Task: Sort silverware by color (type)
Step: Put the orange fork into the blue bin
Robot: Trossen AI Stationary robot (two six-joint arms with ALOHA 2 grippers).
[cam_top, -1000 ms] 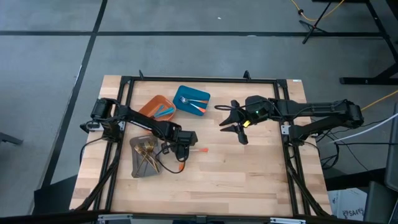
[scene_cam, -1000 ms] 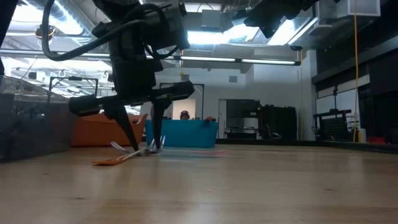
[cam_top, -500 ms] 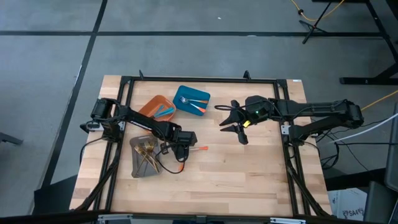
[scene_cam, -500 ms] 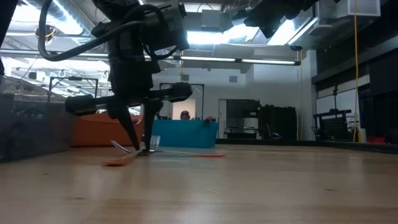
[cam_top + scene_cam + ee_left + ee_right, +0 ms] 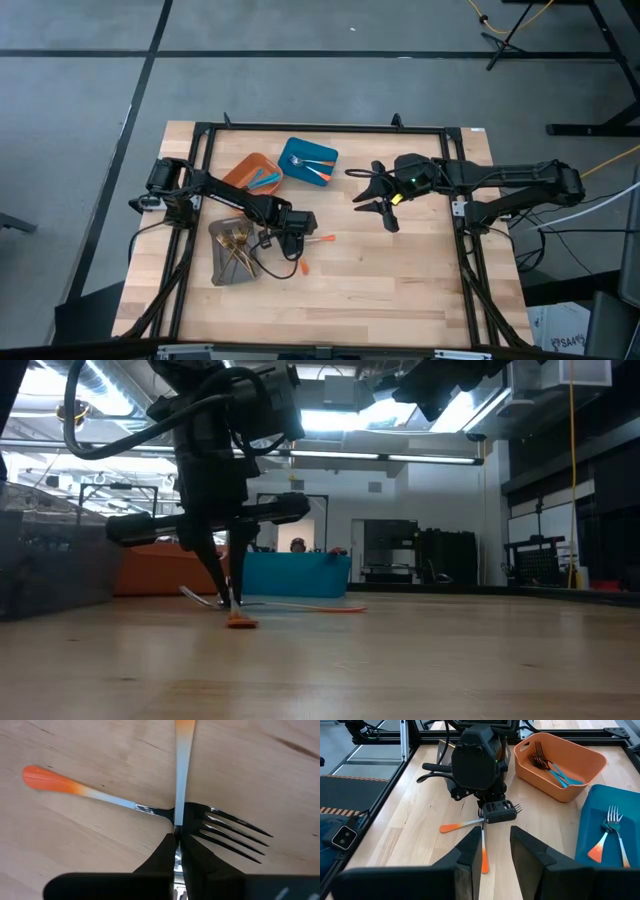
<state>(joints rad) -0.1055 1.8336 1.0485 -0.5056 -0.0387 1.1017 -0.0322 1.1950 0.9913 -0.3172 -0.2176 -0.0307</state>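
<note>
High view: left gripper (image 5: pixel 291 243) low over bare wood beside the grey tray (image 5: pixel 222 270); two orange-handled steel utensils lie under it, one handle (image 5: pixel 320 240) pointing toward the right arm, the other (image 5: pixel 300 267) toward the table's near edge. Right gripper (image 5: pixel 372 198) waits open, well apart.

Low view: left fingertips (image 5: pixel 230 598) at the tabletop.

Left wrist view: fingers pinched on the orange-tipped utensil (image 5: pixel 180 780), its long axis straight ahead, crossing the orange-handled fork (image 5: pixel 150 810).

Right wrist view: both handles splay from that gripper.
</note>
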